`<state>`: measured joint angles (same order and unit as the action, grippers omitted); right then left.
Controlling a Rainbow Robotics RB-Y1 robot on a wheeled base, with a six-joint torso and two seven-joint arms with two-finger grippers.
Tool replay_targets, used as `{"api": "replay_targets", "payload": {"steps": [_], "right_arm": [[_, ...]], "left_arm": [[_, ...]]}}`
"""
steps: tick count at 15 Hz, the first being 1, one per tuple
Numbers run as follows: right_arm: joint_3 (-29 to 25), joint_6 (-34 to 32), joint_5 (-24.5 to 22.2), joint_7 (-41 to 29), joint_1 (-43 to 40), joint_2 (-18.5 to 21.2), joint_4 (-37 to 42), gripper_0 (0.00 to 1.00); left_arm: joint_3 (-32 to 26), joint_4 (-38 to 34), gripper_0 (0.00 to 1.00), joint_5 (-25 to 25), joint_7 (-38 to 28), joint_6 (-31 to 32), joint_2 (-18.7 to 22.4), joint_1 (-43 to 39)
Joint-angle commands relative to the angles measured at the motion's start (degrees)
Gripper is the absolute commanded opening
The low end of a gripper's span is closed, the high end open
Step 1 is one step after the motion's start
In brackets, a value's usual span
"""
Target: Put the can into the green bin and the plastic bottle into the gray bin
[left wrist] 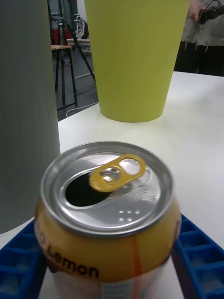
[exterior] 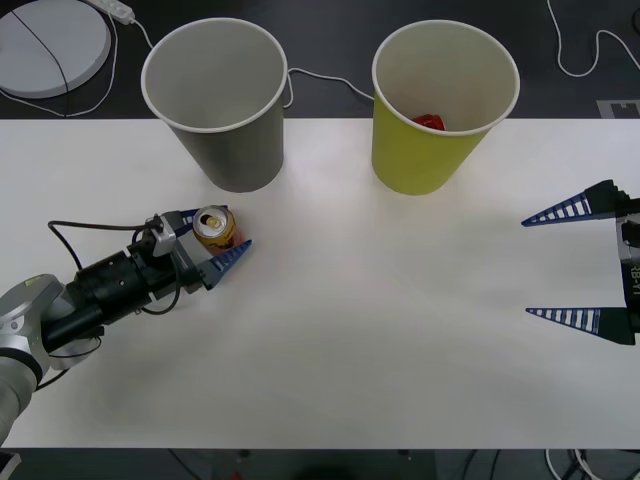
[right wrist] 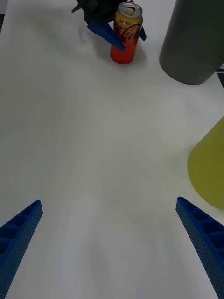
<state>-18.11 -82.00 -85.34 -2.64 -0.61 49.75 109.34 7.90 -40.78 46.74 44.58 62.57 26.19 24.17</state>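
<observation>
1. Table [exterior: 400,330], white, carries everything.
2. Gray bin [exterior: 220,100] stands upright at the far edge, left of the green bin [exterior: 440,110], which has something red inside.
3. Right gripper [exterior: 565,265] hovers at the right edge, fingers spread wide, grasping nothing.
4. Left gripper [exterior: 215,250] reaches low over the table, its blue fingers [left wrist: 18,261] closing on both sides of the can.
5. Can [exterior: 214,228] stands upright on the table, just in front of the gray bin, its top open.
</observation>
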Motion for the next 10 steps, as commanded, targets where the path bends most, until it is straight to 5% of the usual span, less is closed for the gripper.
{"api": "replay_targets", "payload": {"steps": [1, 10], "right_arm": [[0.00, 0.00, -0.01, 0.00, 0.00, 0.00, 0.00, 1.00], [0.00, 0.00, -0.01, 0.00, 0.00, 0.00, 0.00, 1.00]], "left_arm": [[-0.08, 0.00, 0.00, 0.02, 0.07, 0.01, 0.00, -0.09], [0.01, -1.58, 0.00, 3.09, -1.07, 0.71, 2.90, -0.18]]}}
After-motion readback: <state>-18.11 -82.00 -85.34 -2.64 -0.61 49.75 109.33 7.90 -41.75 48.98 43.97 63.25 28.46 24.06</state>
